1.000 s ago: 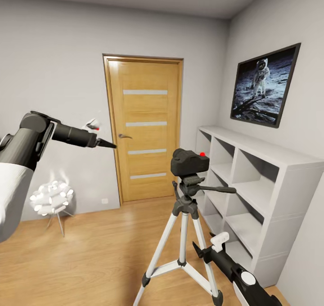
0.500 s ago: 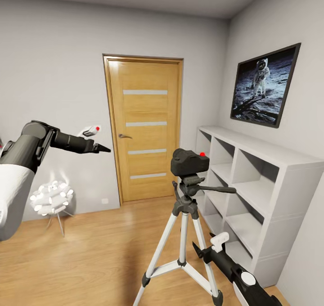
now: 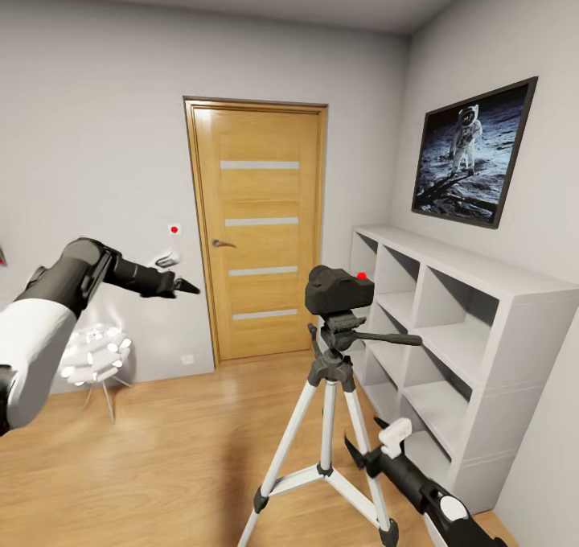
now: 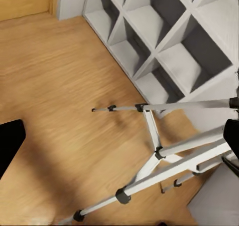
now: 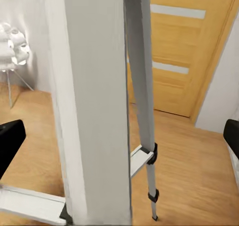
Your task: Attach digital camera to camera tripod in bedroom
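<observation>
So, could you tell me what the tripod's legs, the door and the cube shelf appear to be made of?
The camera tripod legs look like light metal: thin silver tubes with a soft sheen, joined by matte black collars, probably plastic. The door appears to be oak-toned wood or veneer, with visible grain and pale frosted strips. The cube shelf looks like painted or laminated board: flat, matte white, no grain. As a render, all this is appearance only.
</observation>
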Available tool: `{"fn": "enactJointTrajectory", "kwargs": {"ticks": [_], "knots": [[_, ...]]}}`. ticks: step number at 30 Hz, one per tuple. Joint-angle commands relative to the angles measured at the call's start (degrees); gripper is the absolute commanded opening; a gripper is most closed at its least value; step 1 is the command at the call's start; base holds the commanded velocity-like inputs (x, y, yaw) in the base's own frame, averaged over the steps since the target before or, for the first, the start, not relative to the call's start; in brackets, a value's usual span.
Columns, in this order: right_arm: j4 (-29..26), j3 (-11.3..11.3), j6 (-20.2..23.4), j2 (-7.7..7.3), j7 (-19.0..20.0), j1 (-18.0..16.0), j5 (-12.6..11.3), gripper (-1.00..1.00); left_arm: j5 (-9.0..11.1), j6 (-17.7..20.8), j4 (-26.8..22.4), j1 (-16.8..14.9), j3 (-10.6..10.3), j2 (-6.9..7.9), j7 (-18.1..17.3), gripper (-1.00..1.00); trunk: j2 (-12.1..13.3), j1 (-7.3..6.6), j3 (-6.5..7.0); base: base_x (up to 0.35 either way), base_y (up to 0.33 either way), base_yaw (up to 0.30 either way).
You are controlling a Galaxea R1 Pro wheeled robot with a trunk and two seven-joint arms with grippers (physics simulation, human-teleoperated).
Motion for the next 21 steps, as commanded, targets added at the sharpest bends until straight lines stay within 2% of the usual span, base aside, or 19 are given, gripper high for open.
{"fn": "enactJointTrajectory", "kwargs": {"ticks": [1, 6, 10, 12, 13, 17, 18, 21], "knots": [[0.23, 0.14, -0.69, -0.15, 0.51, 0.07, 0.10, 1.00, -0.56, 0.37, 0.72, -0.02, -0.05, -0.11, 0.14, 1.00, -0.05, 0.02, -0.03, 0.000, 0.000, 0.000], [4.59, 0.08, -5.17, -0.84, 2.66, 0.69, 0.05, 1.00, -0.50, 0.12, 7.88, -0.02, 0.01, -1.01, 6.36, 1.00, -0.05, 0.02, -0.03, 0.000, 0.000, 0.000], [11.80, 0.02, -11.36, -1.33, 3.05, 0.81, 0.01, 1.00, -0.47, -4.25, 13.16, -0.02, 0.02, -1.74, 12.48, 1.00, -0.05, 0.02, -0.03, 0.000, 0.000, 0.000], [19.70, -0.02, -18.47, -1.78, 2.97, 0.83, -0.03, 1.00, -0.47, -8.99, 21.01, 0.02, 0.11, -2.10, 22.11, 1.00, -0.05, 0.02, -0.03, 0.000, 0.000, 0.000], [21.29, -0.04, -19.84, -1.97, 2.96, 0.83, -0.05, 1.00, -0.45, -10.90, 23.08, 0.01, 0.17, -2.10, 24.58, 1.00, -0.05, 0.02, -0.03, 0.000, 0.000, 0.000], [25.57, -0.09, -23.26, -2.22, 2.91, 0.84, -0.08, 1.00, -0.39, -16.03, 27.68, 0.04, 0.25, -2.11, 30.15, 1.00, -0.05, 0.02, -0.03, 0.000, 0.000, 0.000], [28.69, -0.10, -25.56, -2.28, 2.89, 0.84, -0.09, 1.00, -0.34, -18.11, 29.18, 0.12, 0.27, -2.11, 32.42, 1.00, -0.05, 0.02, -0.03, 0.000, 0.000, 0.000], [32.91, -0.11, -28.51, -2.34, 2.84, 0.84, -0.16, 1.00, -0.31, -19.45, 30.14, 0.56, 0.33, -2.05, 33.90, 1.00, -0.05, 0.02, -0.03, 0.000, 0.000, 0.000]]}}
